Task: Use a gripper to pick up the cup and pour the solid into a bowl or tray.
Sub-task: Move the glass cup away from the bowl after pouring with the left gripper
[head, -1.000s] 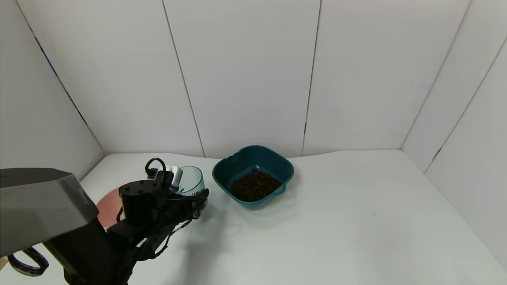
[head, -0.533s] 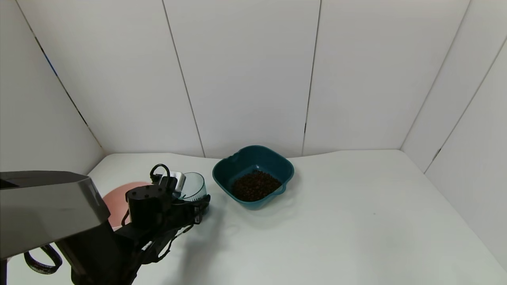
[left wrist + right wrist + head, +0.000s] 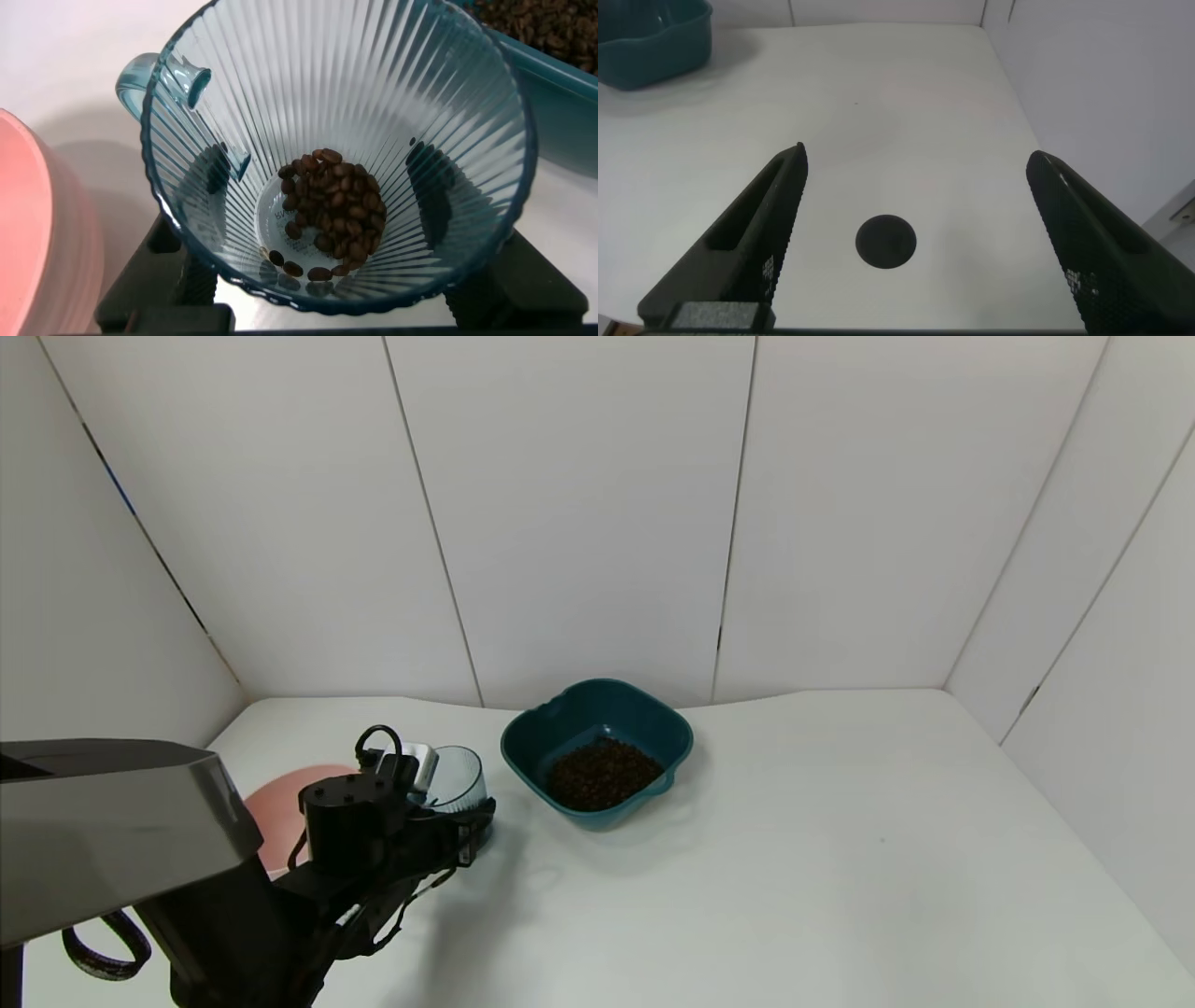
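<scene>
Over on the left, a pink bowl [image 3: 280, 803] is sitting on the white table [image 3: 794, 877], partly hidden by the arm. Just beside it, the left gripper [image 3: 457, 803] is clamping the ribbed cup [image 3: 336, 149] upright, with a few coffee beans [image 3: 332, 210] lying at its bottom. The teal bowl [image 3: 597, 751] is standing near the cup, holding a heap of beans. The right gripper [image 3: 915, 243] is hanging with fingers spread wide over bare table.

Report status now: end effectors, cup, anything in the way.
Left end effector shut on cup, upright, few beans inside. Right end effector open, idle. Teal bowl beside the cup, path clear.
</scene>
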Controlling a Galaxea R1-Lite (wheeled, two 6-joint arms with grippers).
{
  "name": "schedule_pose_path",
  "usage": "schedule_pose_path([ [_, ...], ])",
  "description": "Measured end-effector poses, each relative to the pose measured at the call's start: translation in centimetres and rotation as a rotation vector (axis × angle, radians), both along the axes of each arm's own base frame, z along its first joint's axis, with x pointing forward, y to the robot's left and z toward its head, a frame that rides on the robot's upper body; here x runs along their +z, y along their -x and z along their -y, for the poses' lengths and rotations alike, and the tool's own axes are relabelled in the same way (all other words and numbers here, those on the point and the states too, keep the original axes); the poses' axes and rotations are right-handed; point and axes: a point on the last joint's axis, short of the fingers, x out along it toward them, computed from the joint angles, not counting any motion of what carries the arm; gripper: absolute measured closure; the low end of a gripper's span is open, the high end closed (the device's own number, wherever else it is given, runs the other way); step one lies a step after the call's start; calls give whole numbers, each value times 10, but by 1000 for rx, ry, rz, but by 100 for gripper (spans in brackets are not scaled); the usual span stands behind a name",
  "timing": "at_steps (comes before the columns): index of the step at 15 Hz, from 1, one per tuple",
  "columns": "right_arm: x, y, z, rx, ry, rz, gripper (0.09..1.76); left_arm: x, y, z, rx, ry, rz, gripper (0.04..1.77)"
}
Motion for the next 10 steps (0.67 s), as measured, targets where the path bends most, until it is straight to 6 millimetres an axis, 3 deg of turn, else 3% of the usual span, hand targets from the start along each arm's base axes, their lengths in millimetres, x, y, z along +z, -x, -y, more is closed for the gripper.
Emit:
schedule_pose_path([
  [3, 0, 0, 0, 0, 0, 0, 14, 0, 0, 0, 0, 2, 3, 35],
  [10, 0, 0, 0, 0, 0, 0, 14, 2, 1, -1, 8, -2, -3, 20],
])
